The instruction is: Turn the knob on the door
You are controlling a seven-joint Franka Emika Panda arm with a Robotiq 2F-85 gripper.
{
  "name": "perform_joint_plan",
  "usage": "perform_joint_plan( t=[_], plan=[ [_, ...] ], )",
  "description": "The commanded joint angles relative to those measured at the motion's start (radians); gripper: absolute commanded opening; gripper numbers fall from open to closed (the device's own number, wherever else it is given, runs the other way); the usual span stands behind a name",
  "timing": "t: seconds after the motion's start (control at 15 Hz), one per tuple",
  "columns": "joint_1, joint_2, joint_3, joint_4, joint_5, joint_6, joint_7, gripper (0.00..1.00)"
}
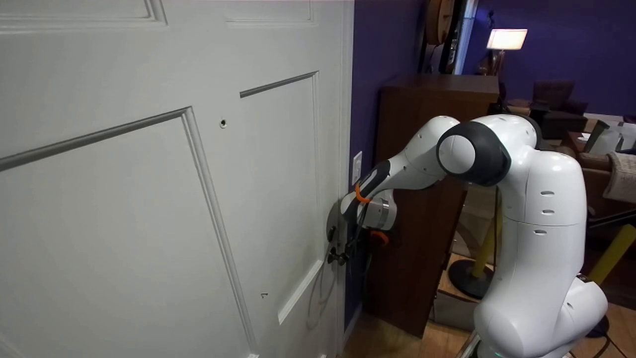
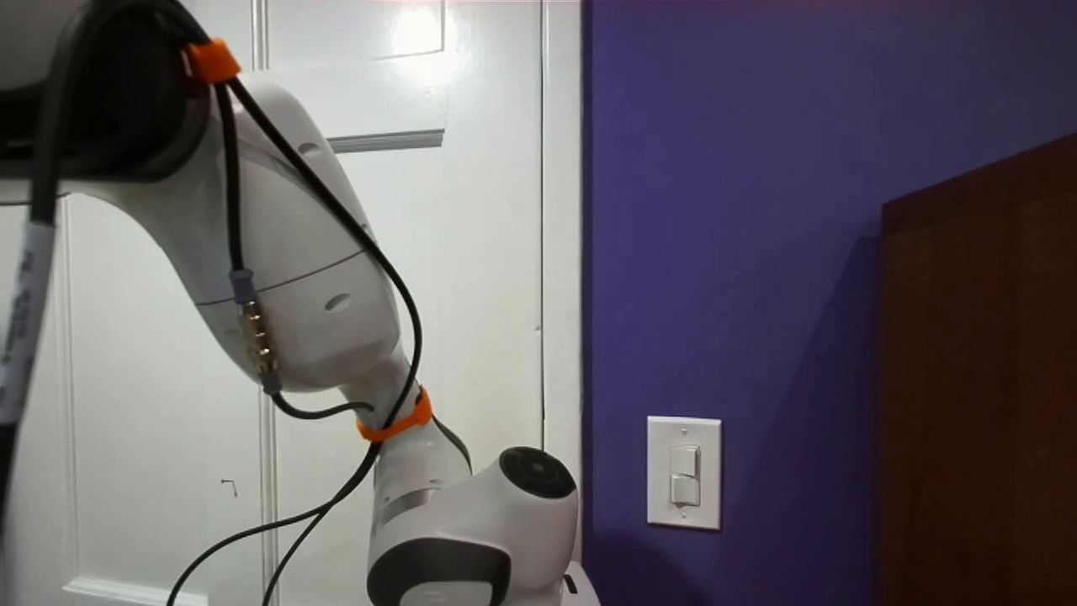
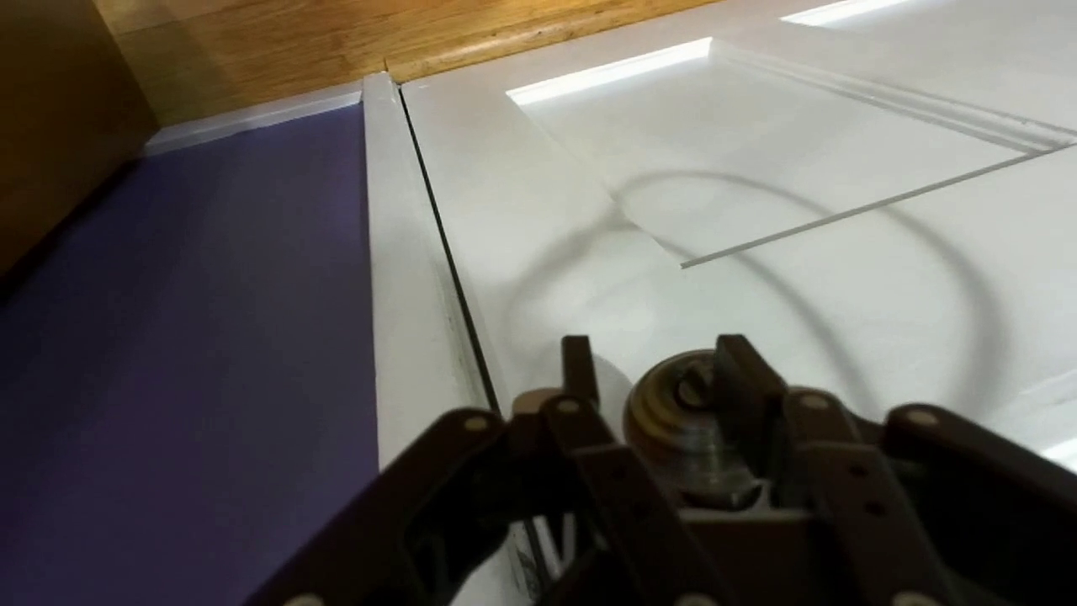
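The white panelled door [image 1: 278,199] fills the left side of an exterior view and stands shut in its frame. It also shows in the other exterior picture [image 2: 496,236] and the wrist view [image 3: 841,278]. The small round metal knob [image 1: 342,258] sits near the door's edge. In the wrist view the knob [image 3: 673,429] lies between the fingers, closer to the right finger, which covers part of it. My gripper [image 3: 656,358] is open, with a gap between the left finger and the knob. Whether the right finger touches it, I cannot tell. The gripper [image 1: 351,247] is dark and small in an exterior view.
A dark lock fitting [image 1: 331,233] sits above the knob. The door frame [image 3: 412,278] and purple wall [image 3: 252,295] lie beside the gripper. A white switch plate [image 2: 684,473] is on that wall. A brown wooden cabinet [image 1: 412,238] stands close beside the arm. Cables [image 2: 320,509] hang from the arm.
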Motion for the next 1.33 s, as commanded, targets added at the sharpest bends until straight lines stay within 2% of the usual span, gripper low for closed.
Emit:
perform_joint_plan(
  t=[0.0, 0.13, 0.2, 0.27, 0.33, 0.47, 0.6, 0.67, 0.87, 1.0, 1.27],
  plan=[
    [0.028, 0.008, -0.024, 0.012, -0.042, -0.055, 0.010, 0.74],
    [0.042, 0.008, -0.036, 0.013, -0.067, -0.085, 0.020, 0.88],
    [0.045, 0.009, -0.038, 0.014, -0.075, -0.093, 0.022, 0.91],
    [0.050, 0.010, -0.041, 0.015, -0.081, -0.092, 0.023, 0.84],
    [0.051, 0.010, -0.041, 0.015, -0.080, -0.084, 0.016, 0.62],
    [0.056, 0.011, -0.043, 0.014, -0.085, -0.060, 0.007, 0.56],
    [0.057, 0.012, -0.040, 0.015, -0.088, -0.040, 0.001, 0.40],
    [0.055, 0.014, -0.038, 0.017, -0.088, -0.034, -0.001, 0.36],
    [0.055, 0.015, -0.033, 0.017, -0.088, -0.006, -0.005, 0.31],
    [0.053, 0.015, -0.028, 0.018, -0.087, 0.005, -0.007, 0.32],
    [0.050, 0.017, -0.020, 0.021, -0.081, 0.003, -0.013, 0.29]
  ],
)
